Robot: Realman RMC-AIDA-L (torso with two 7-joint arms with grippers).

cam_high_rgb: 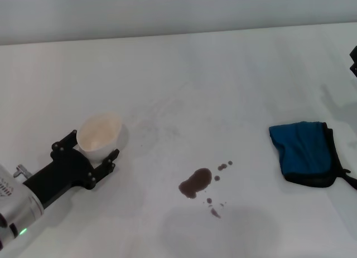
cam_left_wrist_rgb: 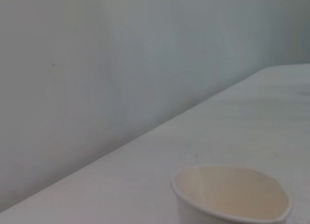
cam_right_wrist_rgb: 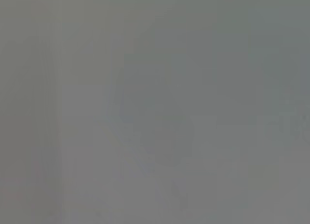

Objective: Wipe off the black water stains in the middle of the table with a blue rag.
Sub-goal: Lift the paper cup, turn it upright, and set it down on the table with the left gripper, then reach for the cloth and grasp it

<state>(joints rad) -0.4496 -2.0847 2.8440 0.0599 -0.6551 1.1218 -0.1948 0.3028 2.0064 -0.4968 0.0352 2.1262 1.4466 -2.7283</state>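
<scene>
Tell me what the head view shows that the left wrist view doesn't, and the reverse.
Only the head view shows the black water stains, the blue rag lying apart to their right, and the left hand around the white paper cup. A dark bit at the right edge may be the right arm. Only the left wrist view shows the wall behind the table close up. Both share the cup and the table.

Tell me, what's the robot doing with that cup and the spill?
The left claw is opening around a white paper cup on the robot's left. A dark stain with tiny droplets sits mid-table, unwiped. The blue rag lies untouched on the right. Only a black sliver of the right arm shows at the edge.
</scene>
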